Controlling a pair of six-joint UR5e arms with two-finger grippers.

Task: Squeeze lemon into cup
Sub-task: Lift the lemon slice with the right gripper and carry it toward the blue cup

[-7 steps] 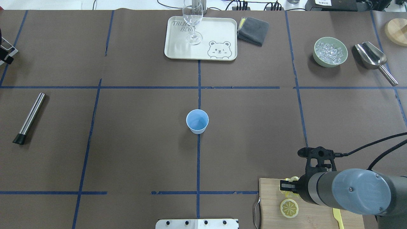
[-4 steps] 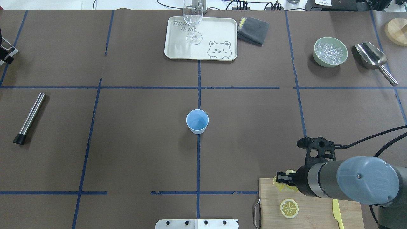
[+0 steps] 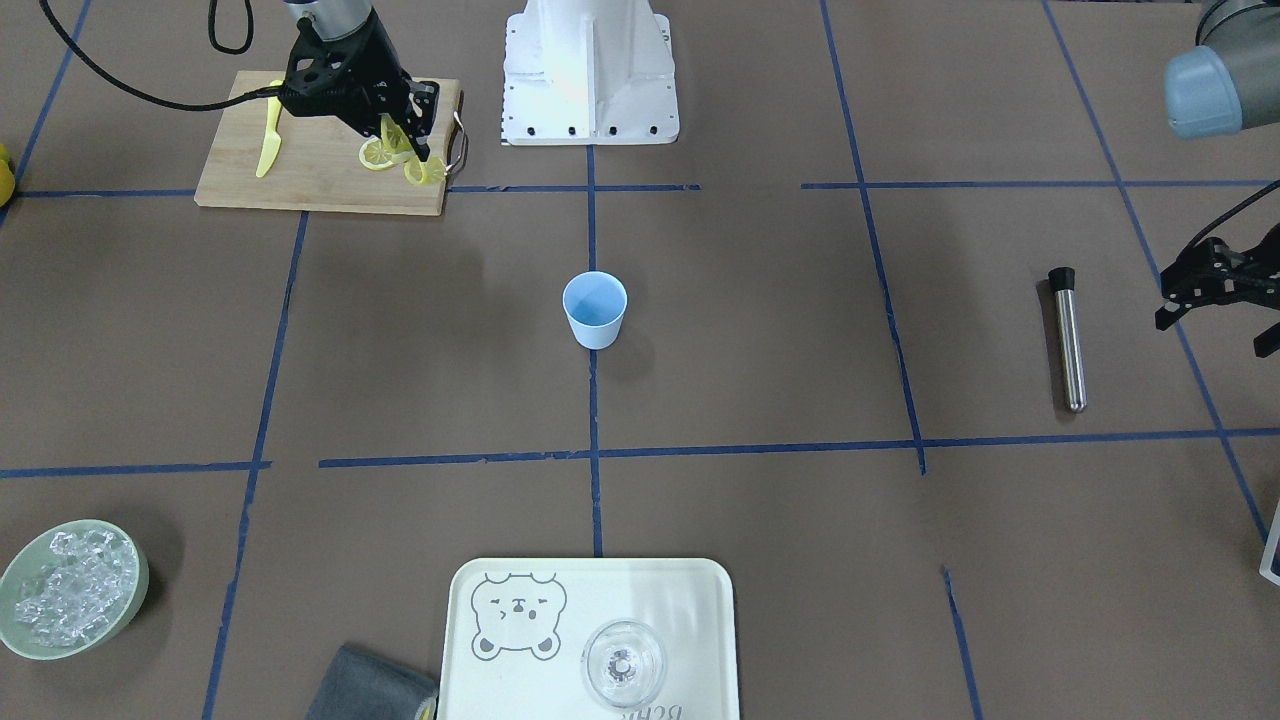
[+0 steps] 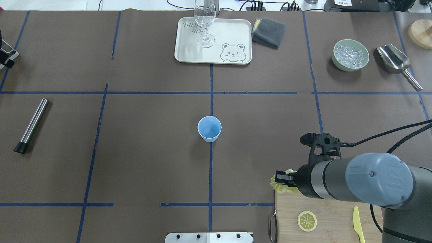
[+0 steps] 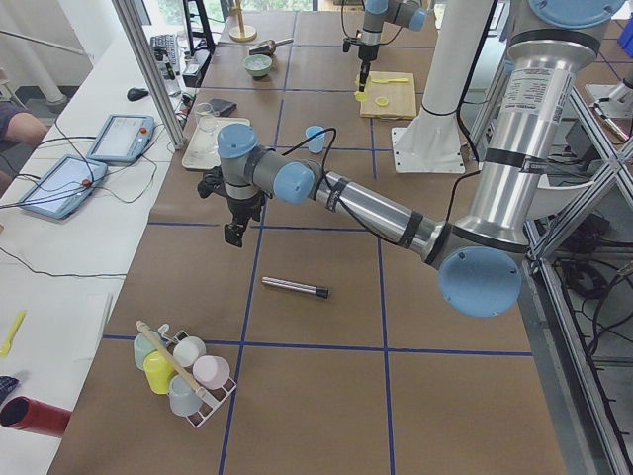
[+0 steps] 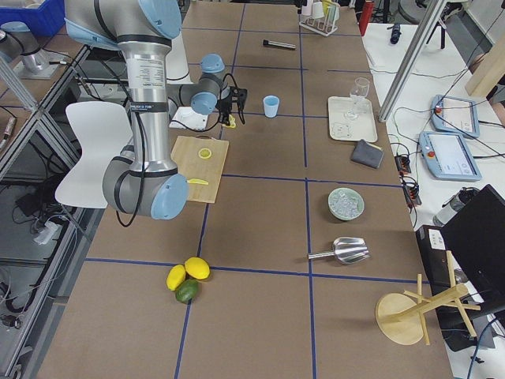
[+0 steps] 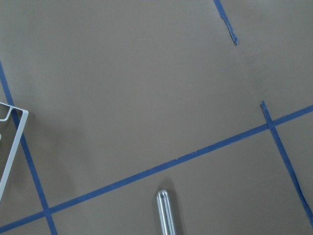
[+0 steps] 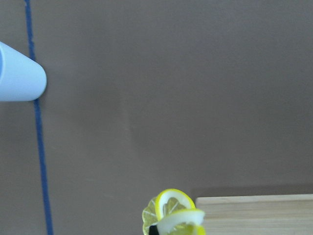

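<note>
Right fingers (image 4: 280, 177) clamped on lemon (image 8: 171, 208), left fingers (image 3: 1172, 312) apart, cut face visible from wrist, half hidden overhead

The silver-grey right arm (image 4: 324, 182) has a pale-blue screwed joint cap (image 4: 378, 179), black cable (image 4: 371, 139) and black pincer (image 4: 279, 179).

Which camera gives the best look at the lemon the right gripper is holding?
The right wrist view: the lemon is close up, rind and pale cut face clear, though cropped at the bottom edge. Front-facing shows it small in the jaws of the right gripper; overhead, the gripper half hides it; the side views give a yellow speck.
</note>
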